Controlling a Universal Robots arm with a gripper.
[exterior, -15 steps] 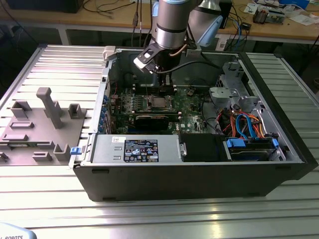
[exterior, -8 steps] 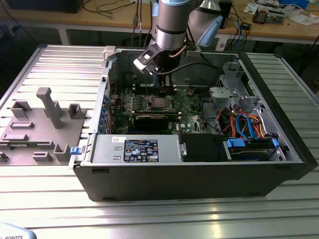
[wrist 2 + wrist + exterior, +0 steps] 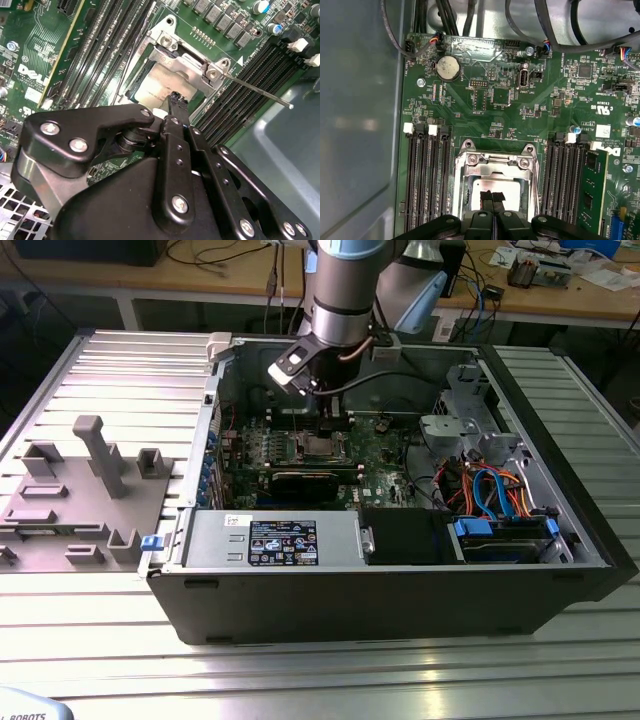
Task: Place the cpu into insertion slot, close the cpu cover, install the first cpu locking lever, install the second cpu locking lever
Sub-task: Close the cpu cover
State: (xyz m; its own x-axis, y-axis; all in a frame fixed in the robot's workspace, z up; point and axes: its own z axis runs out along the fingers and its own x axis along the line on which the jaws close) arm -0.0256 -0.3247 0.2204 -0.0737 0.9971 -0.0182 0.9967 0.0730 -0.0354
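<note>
Showing the chip [image 3: 476,192] lying flat in the socket [image 3: 322,448], near the middle of a green circuit board [image 3: 520,110], with its silver top facing up in both wrist views. Appearing to sit under the cover [image 3: 495,162], a metal frame lying down around it and leaving only the top visible through the square window.

Judging the chip as light, thin and stiff, with a smooth top likely slipping under pads and delicate contacts beneath. Best taking it by two opposite edges, never by the underside. Judging the cover as thin, stiff sheet metal swinging on a hinge, best pushing on its free edge.

Showing the gripper [image 3: 493,197] hanging straight down over the window, jaws closed together and gripping nothing. Tips touching the chip top or hovering just above it; not telling which.

Showing, in the second wrist view, a thin wire lever [image 3: 257,91] sticking out free beside the socket, angling over the black memory slots [image 3: 260,67], not latched down.

Moving outward in the exterior view: showing the arm [image 3: 340,290] reaching down into an open computer case [image 3: 400,590] resting on a ribbed metal table [image 3: 300,680]. Showing grey plastic holders [image 3: 100,455] standing on the table at the exterior view's left.
</note>
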